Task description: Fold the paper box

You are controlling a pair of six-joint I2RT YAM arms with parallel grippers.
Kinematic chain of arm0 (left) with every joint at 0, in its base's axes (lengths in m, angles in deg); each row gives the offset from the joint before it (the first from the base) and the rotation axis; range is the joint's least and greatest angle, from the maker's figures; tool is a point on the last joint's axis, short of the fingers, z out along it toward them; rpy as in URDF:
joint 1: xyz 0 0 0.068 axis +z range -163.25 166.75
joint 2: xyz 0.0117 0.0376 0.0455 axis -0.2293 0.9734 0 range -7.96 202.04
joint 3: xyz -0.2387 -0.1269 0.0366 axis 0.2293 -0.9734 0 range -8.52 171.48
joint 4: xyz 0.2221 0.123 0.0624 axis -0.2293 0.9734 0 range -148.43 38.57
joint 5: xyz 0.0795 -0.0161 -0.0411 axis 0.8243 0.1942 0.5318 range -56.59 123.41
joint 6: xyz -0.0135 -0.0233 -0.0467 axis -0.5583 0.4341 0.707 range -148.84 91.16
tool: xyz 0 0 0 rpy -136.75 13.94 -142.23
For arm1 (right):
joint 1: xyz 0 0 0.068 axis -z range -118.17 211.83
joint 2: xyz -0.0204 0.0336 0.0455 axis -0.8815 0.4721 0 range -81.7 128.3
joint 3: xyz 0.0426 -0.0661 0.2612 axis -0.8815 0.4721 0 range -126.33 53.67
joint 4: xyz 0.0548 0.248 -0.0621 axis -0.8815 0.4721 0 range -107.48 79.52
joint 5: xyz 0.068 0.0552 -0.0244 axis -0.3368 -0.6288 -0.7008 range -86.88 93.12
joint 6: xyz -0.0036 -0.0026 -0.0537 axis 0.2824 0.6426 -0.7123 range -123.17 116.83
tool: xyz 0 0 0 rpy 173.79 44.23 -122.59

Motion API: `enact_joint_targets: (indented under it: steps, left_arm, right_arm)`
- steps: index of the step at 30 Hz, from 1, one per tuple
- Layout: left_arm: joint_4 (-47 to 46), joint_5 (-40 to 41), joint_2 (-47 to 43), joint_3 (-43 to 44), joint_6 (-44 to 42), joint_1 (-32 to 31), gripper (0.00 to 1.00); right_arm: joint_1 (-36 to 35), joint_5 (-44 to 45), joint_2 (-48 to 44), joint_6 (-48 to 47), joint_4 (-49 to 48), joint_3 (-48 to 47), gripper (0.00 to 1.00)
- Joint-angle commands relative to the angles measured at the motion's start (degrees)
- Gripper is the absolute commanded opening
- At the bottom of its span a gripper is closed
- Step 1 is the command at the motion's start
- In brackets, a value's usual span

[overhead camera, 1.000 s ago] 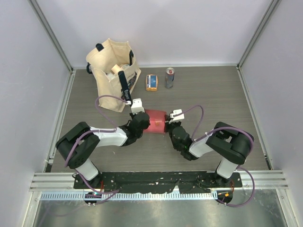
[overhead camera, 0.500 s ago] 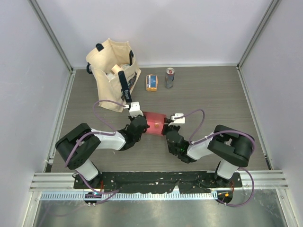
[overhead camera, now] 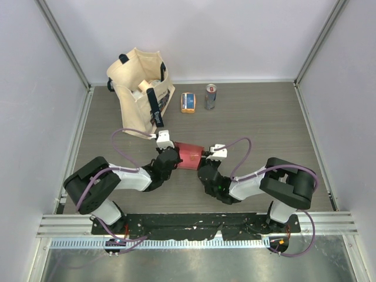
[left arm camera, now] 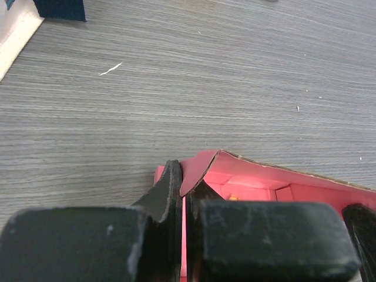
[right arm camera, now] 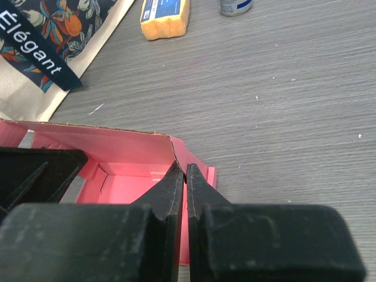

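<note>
Nearest the bases, both arms are bending lower and closer in than a second ago, and the paper box [overhead camera: 189,154] between them is sitting slightly nearer the bases than before. It lies on the wooden table [overhead camera: 264,129], just on the near side of the tote bag [overhead camera: 138,88] and to its right.

The left gripper [overhead camera: 174,157] is pinching the box's left end. In the left wrist view its fingers [left arm camera: 170,188] are pressing together on a curled pink flap. The right gripper [overhead camera: 204,163] is holding the right end, its jaws standing only a thin slit apart, with the pink end flap running between them.

Both wrist views are showing the box open, its pink inside lit, though the gripper bodies are covering the near part of it. From above, the grippers are hiding both ends of the box.

Farther back, right of the tote bag, an orange-and-blue packet [overhead camera: 188,102] is lying flat, with a small can [overhead camera: 211,96] standing just to the right of it. The bag's dark strap [overhead camera: 154,108] is hanging down its front toward the box.
</note>
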Motion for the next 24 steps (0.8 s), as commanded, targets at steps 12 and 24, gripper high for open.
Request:
enact_joint_targets:
  steps: [12, 24]
  left_arm:
    - [-6.9, 2.3, -1.3, -6.1, 1.2, -1.8, 0.0]
    - [-7.1, 3.8, -0.9, -5.7, -1.6, -3.4, 0.0]
  right_arm:
    - [-9.0, 8.1, -1.5, 4.2, 11.7, 4.3, 0.36]
    - [-10.3, -3.8, -37.6, 8.3, 47.3, 3.7, 0.84]
